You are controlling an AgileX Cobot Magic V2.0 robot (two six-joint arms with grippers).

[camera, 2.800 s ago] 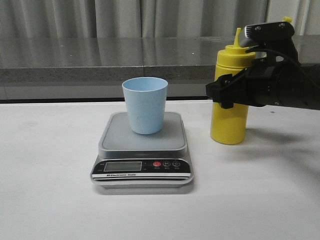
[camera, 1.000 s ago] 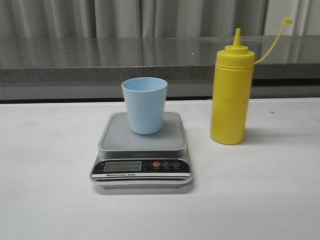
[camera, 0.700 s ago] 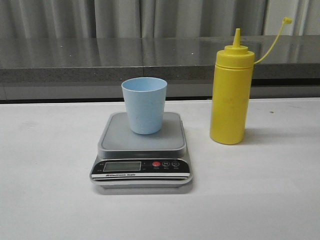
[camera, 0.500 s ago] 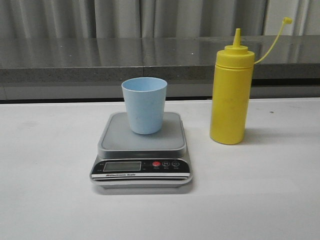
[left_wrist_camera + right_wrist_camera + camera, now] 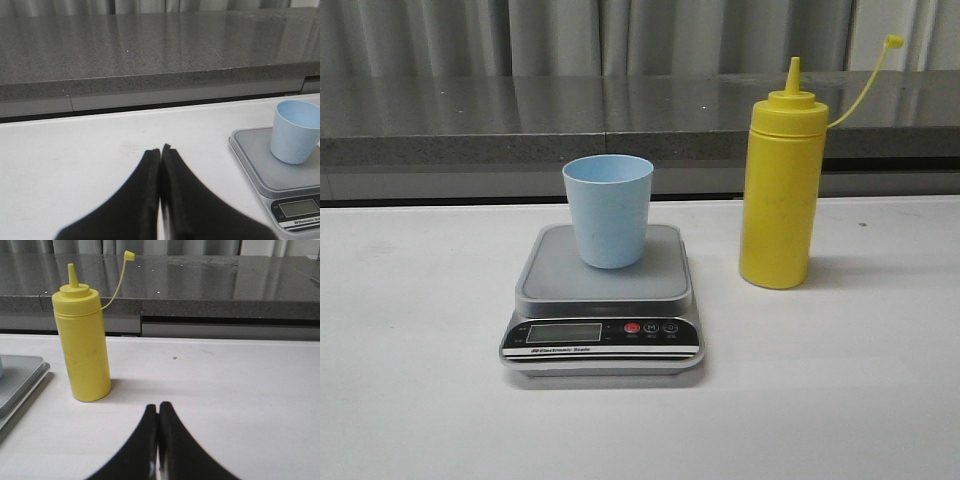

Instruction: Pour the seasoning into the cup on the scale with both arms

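Blue cup (image 5: 608,209) sits centred on the scale (image 5: 604,300), yellow bottle (image 5: 779,187) upright on its right. Left gripper (image 5: 160,152) and right gripper (image 5: 158,410): jaws closed, empty. Grab the bottle mid-body, I'd say.

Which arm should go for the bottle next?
Right, probably. The yellow bottle stands upright ahead and to the left of the right gripper, nothing between them. The left gripper faces the scale and cup instead. Both grippers are shut, so it must open first.

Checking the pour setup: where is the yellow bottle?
In the front view, the yellow bottle stands upright on the table, right of the scale, apart from it.
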